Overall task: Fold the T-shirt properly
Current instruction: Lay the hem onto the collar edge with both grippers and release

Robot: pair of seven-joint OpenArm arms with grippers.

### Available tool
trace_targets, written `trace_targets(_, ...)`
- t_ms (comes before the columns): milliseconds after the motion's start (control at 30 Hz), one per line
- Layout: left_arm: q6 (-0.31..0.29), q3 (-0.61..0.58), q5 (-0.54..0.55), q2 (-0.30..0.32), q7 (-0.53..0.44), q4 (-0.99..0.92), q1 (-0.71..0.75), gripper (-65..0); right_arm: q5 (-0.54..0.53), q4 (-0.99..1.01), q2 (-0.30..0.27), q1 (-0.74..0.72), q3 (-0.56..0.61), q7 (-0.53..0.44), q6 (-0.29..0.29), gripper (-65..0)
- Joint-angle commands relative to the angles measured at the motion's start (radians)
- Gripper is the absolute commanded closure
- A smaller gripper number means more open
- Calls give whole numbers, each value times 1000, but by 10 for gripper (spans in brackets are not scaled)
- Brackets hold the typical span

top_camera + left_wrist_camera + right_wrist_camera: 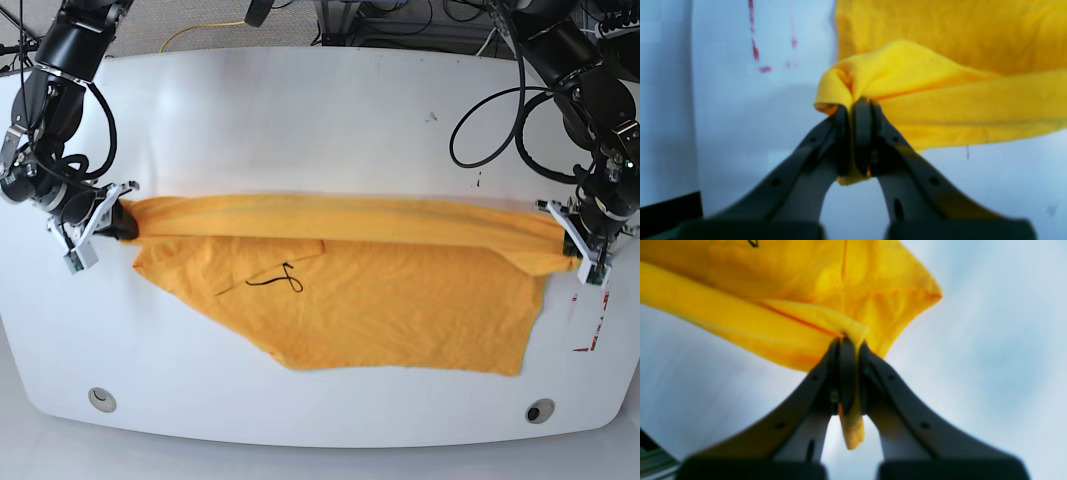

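Across the middle of the white table lies the orange-yellow T-shirt. It stretches nearly from one side edge of the table to the other. Its top part is pulled into a long, tight band that runs straight between the two arms. Below that band the cloth spreads flat toward the near edge, and its bottom line slants. A thin black squiggle sits on the cloth, nearer the side where the right arm is.

The left pincer is squeezed closed on a bunch of the shirt. In the left wrist view the cloth puffs up over the two dark tips, and a little bit pokes out below them. Red dashed marks show on the table just beside that end of the shirt.

The right pincer is also squeezed closed on the shirt. In the right wrist view a small strip of cloth hangs down between its two sides, and a corner of the shirt sticks out past it.

Two round holes sit in the table near the near corners.
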State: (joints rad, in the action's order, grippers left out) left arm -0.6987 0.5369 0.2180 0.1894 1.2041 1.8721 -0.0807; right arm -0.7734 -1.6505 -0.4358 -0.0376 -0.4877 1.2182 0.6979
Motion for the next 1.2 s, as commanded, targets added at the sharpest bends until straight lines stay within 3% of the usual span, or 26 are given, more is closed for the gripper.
trace_targets(0, 1, 21, -1, 17, -19, 16, 26, 0, -10, -20, 2, 60, -32, -27, 0, 0)
trace_targets(333, 1, 62, -2, 63, -20, 14, 190, 0, -18, -18, 5, 270, -55, -30, 0, 0)
trace_targets(667, 1, 59, -4, 72, -19, 13, 247, -6, -18, -21, 7, 353, -50, -30, 0, -5)
trace_targets(767, 1, 39, -4, 74, -16, 13, 250, -76, -19, -23, 7, 361, -50, -27, 0, -78)
trace_targets(933, 1, 7, -4, 101, -16, 11, 278, -389, -107, -24, 1, 376, -53, -27, 0, -350)
trace_targets(967, 1, 5, -4, 101, -16, 10, 278, -426, -131, -24, -1, 385, -53, -27, 0, -400)
trace_targets(1033, 1, 4, -4, 103, -16, 1, 278, -439, -177, -38, -2, 393, -53, -27, 0, -449)
trace_targets(1167, 1, 9, 2, 140, -16, -21, 269, -428, -234, -126, -4, 423, -55, -27, 0, -458)
